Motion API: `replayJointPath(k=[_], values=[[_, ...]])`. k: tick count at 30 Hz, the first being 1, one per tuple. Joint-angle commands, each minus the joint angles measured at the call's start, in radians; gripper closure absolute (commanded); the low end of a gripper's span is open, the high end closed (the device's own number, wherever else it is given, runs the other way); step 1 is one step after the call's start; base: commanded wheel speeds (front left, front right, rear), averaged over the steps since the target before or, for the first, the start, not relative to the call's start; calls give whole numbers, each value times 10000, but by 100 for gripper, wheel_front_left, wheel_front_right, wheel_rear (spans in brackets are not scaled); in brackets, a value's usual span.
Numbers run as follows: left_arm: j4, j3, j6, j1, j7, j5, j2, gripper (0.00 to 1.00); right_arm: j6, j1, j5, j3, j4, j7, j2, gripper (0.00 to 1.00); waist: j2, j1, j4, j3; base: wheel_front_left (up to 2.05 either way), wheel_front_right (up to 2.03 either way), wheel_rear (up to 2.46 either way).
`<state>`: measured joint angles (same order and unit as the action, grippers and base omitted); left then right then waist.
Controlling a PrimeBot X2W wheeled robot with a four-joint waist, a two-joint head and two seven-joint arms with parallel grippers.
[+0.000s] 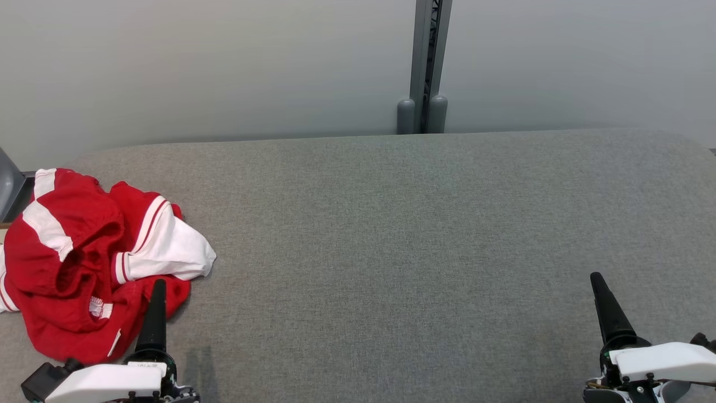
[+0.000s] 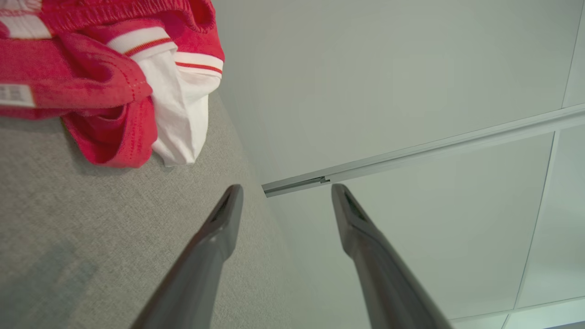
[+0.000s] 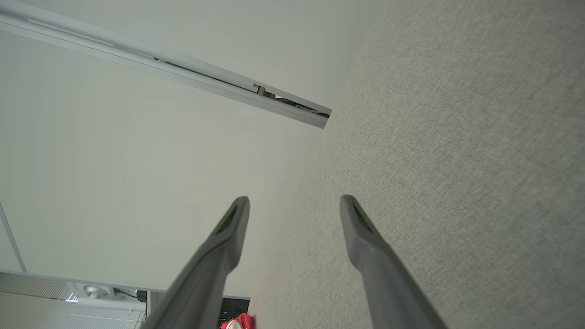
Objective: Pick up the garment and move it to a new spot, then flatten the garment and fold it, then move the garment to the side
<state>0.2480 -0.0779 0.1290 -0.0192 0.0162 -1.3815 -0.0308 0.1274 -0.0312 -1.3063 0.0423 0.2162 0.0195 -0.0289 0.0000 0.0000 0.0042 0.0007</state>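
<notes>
The garment point(image 1: 84, 252), red with white bands and a white sleeve-like part, lies crumpled in a heap at the left edge of the head view, a little below the middle, on the grey cloth-covered table point(image 1: 391, 224). Its far left side runs out of the frame. In the left wrist view the same heap sits in the upper left corner, with a small pale patch on the red cloth that may be a label, too blurred to read. The left gripper point(image 2: 287, 189) has its two dark fingers spread wide with nothing between them. In its own view the tips stand clear of the cloth with bare grey table between, though in the head view one finger, at the lower left, overlaps the garment's lower hem. The right gripper point(image 3: 295, 198) is likewise spread wide and holds nothing. It sits at the lower right of the head view, well apart from the garment, over bare table. Behind the table, across the top of the head view, runs a pale wall point(image 1: 224, 67) split by a grey upright post point(image 1: 428, 61)
</notes>
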Motion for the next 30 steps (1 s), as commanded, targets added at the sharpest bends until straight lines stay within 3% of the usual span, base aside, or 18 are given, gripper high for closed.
replayJointPath(k=[1,13,30], values=[[-203,12,9,-25,-101,473,-111,0,25,-109,552,-83,-290,-131,-97,0,0,0,4,-2,0,0,0],[-410,109,11,242,-571,3449,-145,0,29,62,3777,-499,-682,-608,-125,0,0,0,33,-43,0,0,0],[-793,579,-62,589,-1150,6844,-569,0,34,261,6908,-659,-851,-1182,-157,0,0,0,45,-93,0,0,0]])
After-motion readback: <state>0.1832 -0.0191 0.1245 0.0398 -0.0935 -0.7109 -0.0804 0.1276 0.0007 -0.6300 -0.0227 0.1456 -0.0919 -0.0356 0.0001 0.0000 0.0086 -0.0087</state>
